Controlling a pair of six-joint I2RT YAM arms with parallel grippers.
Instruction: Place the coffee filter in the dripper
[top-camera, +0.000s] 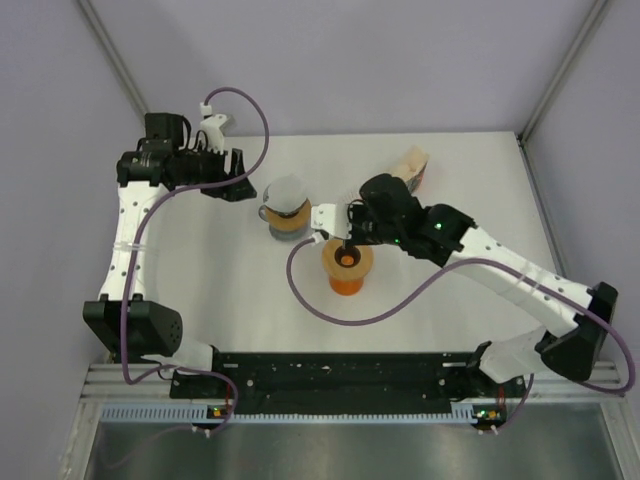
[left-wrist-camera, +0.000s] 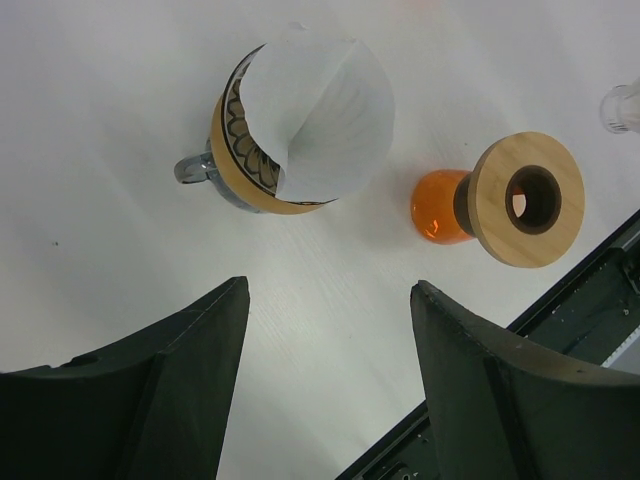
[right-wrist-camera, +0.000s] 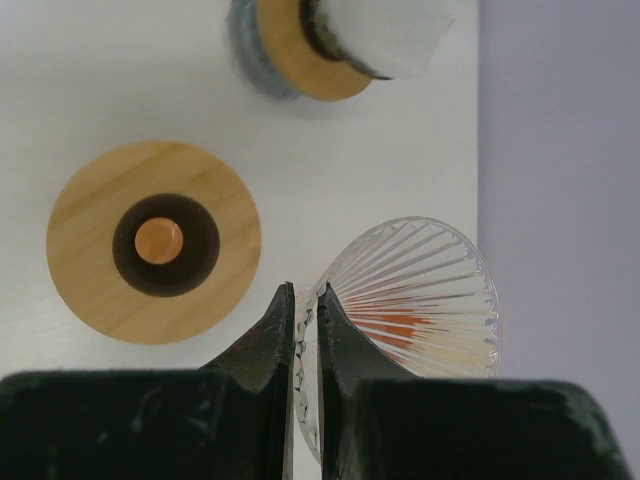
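Sees right gripper (right-wrist-camera: 305, 300) pinched shut on the rim of the glass dripper (right-wrist-camera: 420, 290), just beside the wood-topped orange stand (right-wrist-camera: 90, 240). Sees left gripper (left-wrist-camera: 330, 290) spread apart, holding nothing. Finds coffee filter (left-wrist-camera: 315, 115) sitting in a wood-banded cup (left-wrist-camera: 225, 150) near the stand, apart from the dripper. Judges 0 of 1 transfers done; filter-to-dripper move left.

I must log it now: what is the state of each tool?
Left tool: open, holding nothing.
Right tool: closed on the glass dripper.
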